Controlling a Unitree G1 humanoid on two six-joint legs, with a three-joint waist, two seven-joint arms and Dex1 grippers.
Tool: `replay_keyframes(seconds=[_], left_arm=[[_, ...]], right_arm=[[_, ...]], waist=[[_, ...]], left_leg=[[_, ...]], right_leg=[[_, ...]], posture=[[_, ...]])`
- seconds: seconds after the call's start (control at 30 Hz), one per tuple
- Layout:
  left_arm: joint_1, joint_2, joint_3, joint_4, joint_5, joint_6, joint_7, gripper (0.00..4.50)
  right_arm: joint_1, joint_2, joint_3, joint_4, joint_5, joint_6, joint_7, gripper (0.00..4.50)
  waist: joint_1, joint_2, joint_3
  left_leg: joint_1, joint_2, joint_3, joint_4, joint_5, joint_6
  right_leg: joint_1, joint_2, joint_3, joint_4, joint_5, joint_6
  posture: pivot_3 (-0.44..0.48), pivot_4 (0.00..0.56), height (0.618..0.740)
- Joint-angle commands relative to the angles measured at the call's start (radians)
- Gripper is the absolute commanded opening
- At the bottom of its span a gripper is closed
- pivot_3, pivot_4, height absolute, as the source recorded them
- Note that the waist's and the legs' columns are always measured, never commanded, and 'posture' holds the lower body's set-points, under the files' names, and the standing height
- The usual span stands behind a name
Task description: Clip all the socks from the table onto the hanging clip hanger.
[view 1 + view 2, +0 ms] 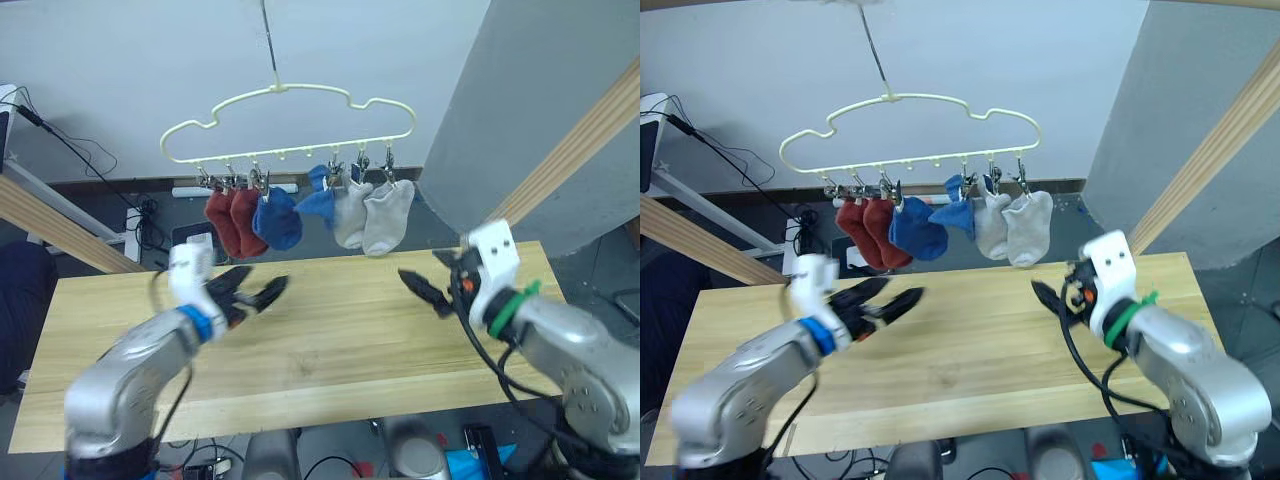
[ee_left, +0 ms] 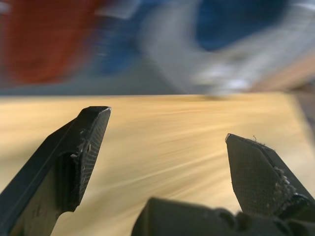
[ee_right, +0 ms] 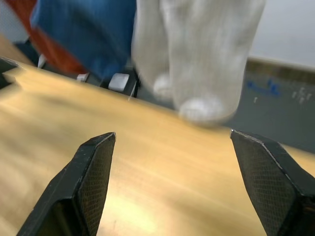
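The pale yellow clip hanger (image 1: 277,88) hangs above the far edge of the table (image 1: 340,340). Several socks dangle from its clips in a row: two rust red (image 1: 230,220), two blue (image 1: 277,222) and two light grey (image 1: 388,218). No sock lies on the tabletop. Over the table's left half my left gripper (image 1: 268,277) is open with nothing in it and points toward the hanger; the left wrist view shows its fingers (image 2: 88,147) spread above bare wood. My right gripper (image 1: 425,290) is open over the right half, below the grey socks (image 3: 206,54).
Slanted wooden beams (image 1: 575,150) cross at the right and at the left (image 1: 50,225). A grey panel (image 1: 520,90) stands behind the table's right end. Cables and small boxes (image 1: 150,225) lie on the floor beyond the far edge.
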Motion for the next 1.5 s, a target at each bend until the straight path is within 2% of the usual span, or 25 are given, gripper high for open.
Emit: replay_keyframes(seconds=[0.03, 0.2, 0.43, 0.57, 0.7, 0.77, 0.93, 1.03, 1.23, 1.3, 1.5], left_arm=[[0.068, -0.004, 0.054, -0.065, 0.031, -0.106, 0.021, 4.31], [0.149, -0.035, 0.065, -0.034, 0.090, -0.232, 0.052, 4.31], [0.242, -0.070, 0.083, -0.050, 0.127, -0.324, 0.087, 4.31], [0.286, -0.083, 0.108, -0.050, 0.120, -0.367, 0.086, 4.31], [0.426, -0.114, 0.124, -0.057, 0.147, -0.467, 0.047, 4.31], [0.508, -0.134, 0.128, -0.058, 0.144, -0.505, 0.024, 4.31], [0.607, -0.149, 0.117, -0.027, 0.168, -0.575, 0.000, 4.31], [0.632, -0.150, 0.119, -0.003, 0.167, -0.596, -0.011, 4.31], [0.684, -0.181, 0.095, 0.020, 0.191, -0.661, -0.021, 4.31], [0.709, -0.198, 0.078, 0.032, 0.211, -0.703, -0.030, 4.31], [0.714, -0.203, 0.055, 0.054, 0.227, -0.738, -0.034, 4.31]], right_arm=[[0.108, -0.024, 0.019, 0.001, -0.021, -0.215, 0.061, 3.88], [0.208, -0.037, 0.033, 0.101, -0.040, -0.383, 0.088, 3.88], [0.312, -0.041, 0.032, 0.184, -0.062, -0.549, 0.106, 3.88], [0.351, -0.054, 0.027, 0.224, -0.058, -0.581, 0.112, 3.88], [0.422, -0.069, 0.017, 0.257, -0.050, -0.625, 0.139, 3.88], [0.454, -0.080, 0.013, 0.272, -0.052, -0.643, 0.151, 3.88], [0.478, -0.097, 0.000, 0.262, -0.020, -0.646, 0.163, 3.88], [0.479, -0.099, -0.002, 0.253, -0.007, -0.643, 0.160, 3.88], [0.607, -0.130, -0.002, 0.204, 0.010, -0.677, 0.208, 3.88], [0.642, -0.090, -0.016, 0.204, 0.021, -0.726, 0.195, 3.88], [0.746, -0.080, -0.012, 0.222, -0.015, -0.777, 0.194, 3.88]], waist=[[0.016, -0.004, -0.012], [0.029, -0.011, -0.042], [0.044, -0.011, -0.068], [0.057, -0.012, -0.085], [0.067, -0.012, -0.094], [0.068, -0.012, -0.101], [0.074, -0.013, -0.107], [0.075, -0.013, -0.111], [0.088, -0.013, -0.128], [0.088, -0.014, -0.130], [0.096, -0.014, -0.135]], left_leg=[[0.000, 0.000, 0.000, 0.000, 0.000, -0.001], [0.002, 0.000, -0.001, 0.001, 0.003, -0.002], [0.004, 0.001, -0.001, 0.001, 0.004, -0.002], [0.005, 0.001, -0.001, 0.001, 0.004, -0.002], [0.016, 0.001, -0.001, 0.000, 0.004, -0.002], [0.017, 0.001, 0.000, -0.001, 0.004, -0.001], [0.019, 0.002, 0.000, 0.001, 0.004, -0.001], [0.019, 0.002, 0.000, 0.001, 0.004, -0.001], [0.018, 0.001, 0.000, 0.000, 0.004, -0.001], [0.018, 0.002, 0.001, 0.000, 0.003, -0.001], [0.020, 0.002, 0.000, 0.000, 0.003, -0.001]], right_leg=[[0.001, 0.000, 0.000, 0.000, 0.000, 0.001], [0.003, 0.000, 0.000, 0.000, 0.002, 0.001], [0.005, 0.002, -0.001, 0.000, 0.004, -0.001], [0.006, 0.002, -0.001, 0.000, 0.004, -0.001], [0.018, 0.001, -0.001, -0.002, 0.002, -0.002], [0.018, 0.001, 0.000, -0.002, 0.001, -0.004], [0.019, 0.001, -0.001, -0.001, 0.000, -0.010], [0.019, 0.000, -0.001, -0.001, 0.000, -0.010], [0.019, 0.000, -0.002, -0.002, -0.003, -0.010], [0.019, 0.001, -0.001, -0.002, -0.005, -0.011], [0.020, 0.001, -0.002, -0.001, -0.005, -0.011]], posture=[[-0.178, 0.230, 0.740], [-0.140, 0.198, 0.740], [-0.096, 0.182, 0.740], [-0.079, 0.170, 0.740], [-0.058, 0.165, 0.740], [-0.055, 0.167, 0.740], [-0.049, 0.172, 0.740], [-0.053, 0.168, 0.740], [-0.053, 0.161, 0.740], [-0.054, 0.156, 0.740], [-0.074, 0.156, 0.740]])
